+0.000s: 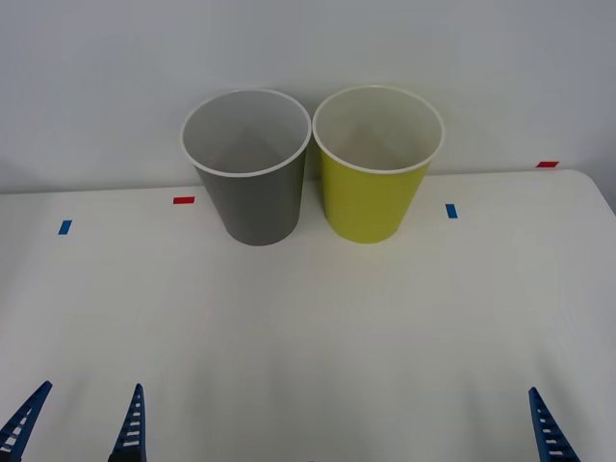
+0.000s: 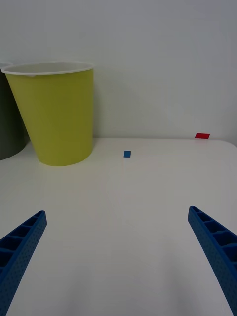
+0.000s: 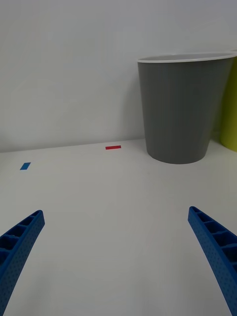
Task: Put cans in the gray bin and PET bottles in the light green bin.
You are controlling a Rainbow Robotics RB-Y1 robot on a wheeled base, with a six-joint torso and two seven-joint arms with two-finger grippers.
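Observation:
The gray bin (image 1: 258, 204) stands upright at the back of the white table, and touching its right side is the light green bin (image 1: 372, 199). Both have white rims and white insides. No cans or PET bottles are in view. My left gripper (image 1: 77, 428) is open low at the near left edge, far in front of the gray bin (image 3: 177, 108). My right gripper (image 2: 118, 256) is open at the near right, with one blue finger (image 1: 549, 433) in the front view, well short of the light green bin (image 2: 59, 113).
Small tape marks lie on the table (image 1: 308, 327): red (image 1: 183, 200) and blue (image 1: 64, 227) on the left, blue (image 1: 450, 210) and red (image 1: 547, 164) on the right. A white wall rises right behind the bins. The table's right corner is at the far right.

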